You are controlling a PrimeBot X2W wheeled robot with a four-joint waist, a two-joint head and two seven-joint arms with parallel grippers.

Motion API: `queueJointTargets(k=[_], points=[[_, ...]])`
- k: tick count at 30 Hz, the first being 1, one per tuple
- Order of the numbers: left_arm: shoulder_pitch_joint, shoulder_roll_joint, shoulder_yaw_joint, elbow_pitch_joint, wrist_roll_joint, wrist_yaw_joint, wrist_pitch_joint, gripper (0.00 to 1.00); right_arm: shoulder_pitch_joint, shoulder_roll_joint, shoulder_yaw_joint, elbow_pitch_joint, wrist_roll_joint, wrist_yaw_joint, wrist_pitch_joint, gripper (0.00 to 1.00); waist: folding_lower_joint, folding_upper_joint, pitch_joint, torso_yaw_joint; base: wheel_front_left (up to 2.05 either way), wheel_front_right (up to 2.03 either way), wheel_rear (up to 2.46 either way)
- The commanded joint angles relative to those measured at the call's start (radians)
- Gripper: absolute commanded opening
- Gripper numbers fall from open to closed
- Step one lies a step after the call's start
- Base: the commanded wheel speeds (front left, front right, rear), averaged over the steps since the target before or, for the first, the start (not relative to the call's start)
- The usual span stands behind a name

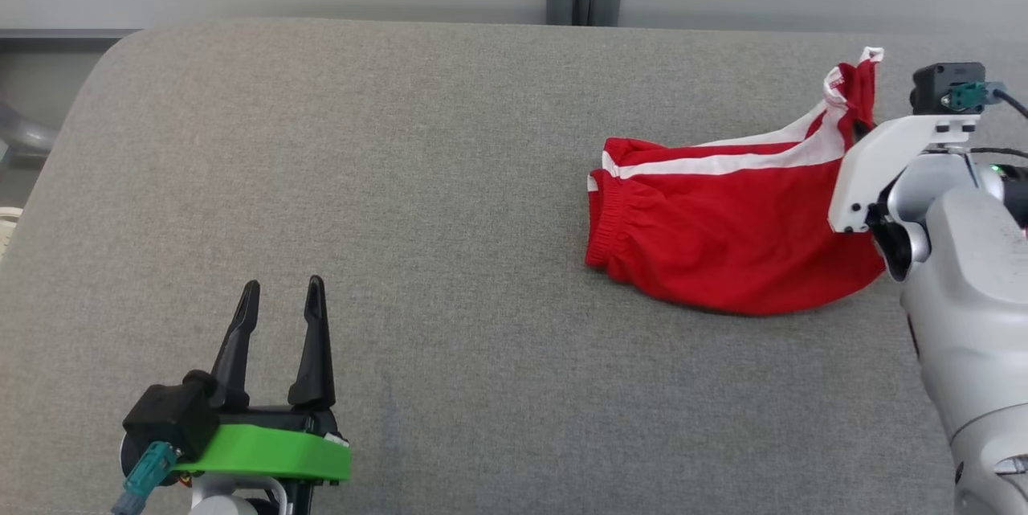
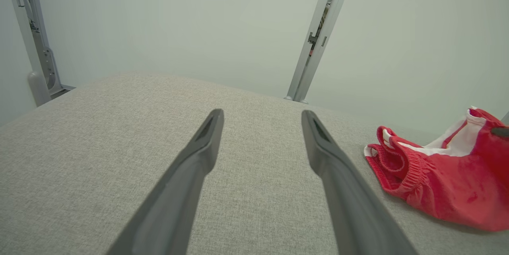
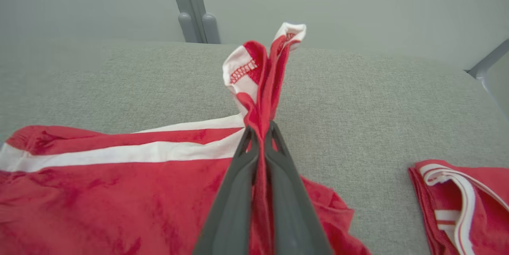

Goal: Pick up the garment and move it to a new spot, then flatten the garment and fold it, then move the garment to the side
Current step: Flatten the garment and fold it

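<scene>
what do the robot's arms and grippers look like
The left gripper has two long, tapering dark grey fingers on a black base, a bright green bracket and a teal plug. The right gripper has matching fingers, a white bracket, a black camera block and a silver-grey forearm.

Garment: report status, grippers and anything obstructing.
Right gripper shut on garment corner; the rest lies on the grey table. Left gripper open, clear of it. Second red cloth nearby in right wrist view, not touching.
</scene>
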Motion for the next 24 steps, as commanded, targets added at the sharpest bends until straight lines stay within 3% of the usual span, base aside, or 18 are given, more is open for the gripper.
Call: queueJointTargets(k=[1,12,19,24], points=[[0.012,0.001,0.003,0.001,0.011,-0.005,0.001,1.00,0.022,0.017,0.020,-0.018,0.007,-0.002,0.008,0.00,0.0000,-0.0001,-0.007,0.003,0.00,0.00,0.00],[-0.011,0.001,-0.003,-0.001,-0.004,-0.005,0.001,1.00,0.038,0.144,0.141,-0.105,0.074,-0.002,0.062,0.00,0.0000,-0.0001,0.010,0.031,0.00,0.00,0.00],[-0.023,0.001,-0.007,0.009,-0.013,-0.005,0.001,1.00,0.050,0.160,0.235,-0.107,0.137,-0.002,0.083,0.00,0.0000,-0.0001,0.018,0.053,0.00,0.00,0.00],[-0.024,0.001,-0.001,0.016,-0.013,-0.004,0.001,1.00,0.064,0.160,0.332,-0.115,0.243,-0.002,0.098,0.00,0.0000,-0.0001,0.018,0.065,0.00,0.00,0.00]])
